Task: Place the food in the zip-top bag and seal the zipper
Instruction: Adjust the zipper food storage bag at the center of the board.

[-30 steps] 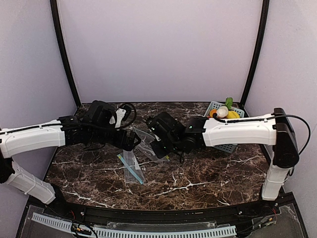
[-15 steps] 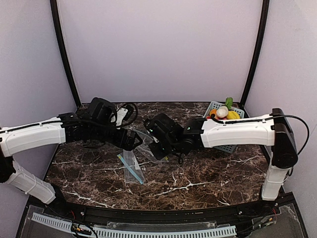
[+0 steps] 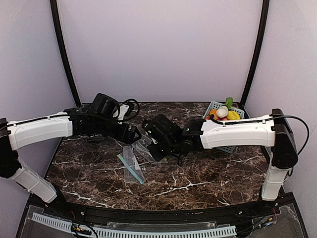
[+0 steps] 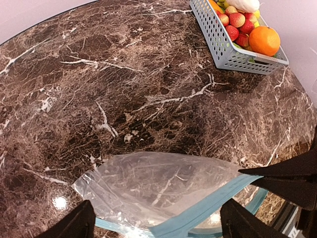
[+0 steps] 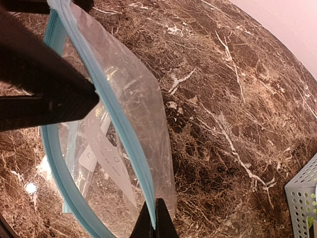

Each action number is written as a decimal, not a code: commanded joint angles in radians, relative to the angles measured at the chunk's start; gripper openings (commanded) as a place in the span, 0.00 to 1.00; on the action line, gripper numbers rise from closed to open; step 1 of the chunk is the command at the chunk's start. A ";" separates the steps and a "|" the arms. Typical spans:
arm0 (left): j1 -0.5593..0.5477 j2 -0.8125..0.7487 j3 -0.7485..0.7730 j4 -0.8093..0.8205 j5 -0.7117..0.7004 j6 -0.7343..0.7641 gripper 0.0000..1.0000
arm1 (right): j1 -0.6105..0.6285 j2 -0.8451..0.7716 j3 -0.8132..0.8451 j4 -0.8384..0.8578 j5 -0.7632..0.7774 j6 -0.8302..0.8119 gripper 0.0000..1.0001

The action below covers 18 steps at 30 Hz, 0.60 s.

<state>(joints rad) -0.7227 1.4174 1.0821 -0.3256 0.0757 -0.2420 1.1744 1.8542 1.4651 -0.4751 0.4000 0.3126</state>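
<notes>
Pinched the blue zipper rim of the zip-top bag [image 5: 124, 99] between the closed tips of the right gripper [image 5: 154, 220], raising one lip off the marble table [image 4: 99, 74] near its middle, apparently to keep the mouth up for loading. Spread the left gripper [image 4: 157, 210] wide at that same mouth, fingers apart to either side and clamped on nothing, seemingly poised to take the opposite lip. Carried nothing inside the clear bag. Left the food [image 3: 224, 113] well apart in the grey basket [image 4: 213, 34] at the table's far right corner: an orange ball [image 4: 264, 39], red apples [image 4: 237, 20] and a white piece [image 4: 242, 4] among it, none yet moved across.
</notes>
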 commanded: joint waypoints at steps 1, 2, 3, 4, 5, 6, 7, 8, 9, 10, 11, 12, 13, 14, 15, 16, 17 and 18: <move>0.002 0.009 0.045 -0.044 0.022 0.086 0.81 | 0.011 0.017 0.035 -0.003 0.002 -0.016 0.00; 0.002 0.013 0.053 -0.048 0.025 0.110 0.79 | 0.013 0.019 0.036 -0.004 0.002 -0.019 0.00; 0.002 0.015 0.057 -0.059 0.026 0.121 0.75 | 0.013 0.019 0.037 -0.006 0.002 -0.021 0.00; 0.002 0.019 0.067 -0.067 0.026 0.139 0.69 | 0.013 0.019 0.038 -0.008 0.002 -0.022 0.00; 0.002 0.021 0.071 -0.082 0.029 0.148 0.67 | 0.012 0.019 0.039 -0.009 0.002 -0.024 0.00; 0.002 0.025 0.077 -0.088 0.031 0.166 0.64 | 0.013 0.019 0.041 -0.009 0.002 -0.025 0.00; 0.002 0.029 0.079 -0.098 0.033 0.173 0.63 | 0.013 0.019 0.042 -0.011 0.001 -0.026 0.00; 0.003 0.031 0.082 -0.102 0.032 0.185 0.62 | 0.012 0.020 0.044 -0.011 -0.001 -0.027 0.00; 0.002 0.033 0.083 -0.107 0.034 0.192 0.61 | 0.013 0.021 0.045 -0.011 -0.005 -0.028 0.00; 0.002 0.034 0.085 -0.109 0.036 0.204 0.59 | 0.013 0.020 0.047 -0.011 -0.010 -0.030 0.00; 0.002 0.037 0.087 -0.113 0.035 0.209 0.58 | 0.013 0.021 0.048 -0.011 -0.012 -0.030 0.00; 0.003 0.038 0.090 -0.115 0.036 0.218 0.56 | 0.013 0.022 0.049 -0.011 -0.014 -0.031 0.00; 0.002 0.039 0.091 -0.117 0.039 0.221 0.55 | 0.013 0.021 0.049 -0.012 -0.015 -0.032 0.00; 0.002 0.040 0.093 -0.116 0.044 0.225 0.51 | 0.013 0.020 0.048 -0.012 -0.015 -0.030 0.00; 0.002 0.040 0.093 -0.115 0.045 0.226 0.50 | 0.012 0.020 0.048 -0.013 -0.016 -0.031 0.00; 0.002 0.040 0.092 -0.114 0.048 0.228 0.47 | 0.012 0.020 0.047 -0.013 -0.016 -0.031 0.00; 0.002 0.041 0.093 -0.114 0.048 0.229 0.46 | 0.013 0.020 0.047 -0.014 -0.019 -0.032 0.00; 0.002 0.043 0.093 -0.115 0.050 0.232 0.42 | 0.013 0.021 0.047 -0.014 -0.020 -0.031 0.00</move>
<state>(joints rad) -0.7227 1.4551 1.1461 -0.4065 0.1062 -0.0429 1.1748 1.8553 1.4868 -0.4789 0.3916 0.2882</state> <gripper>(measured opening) 0.467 0.005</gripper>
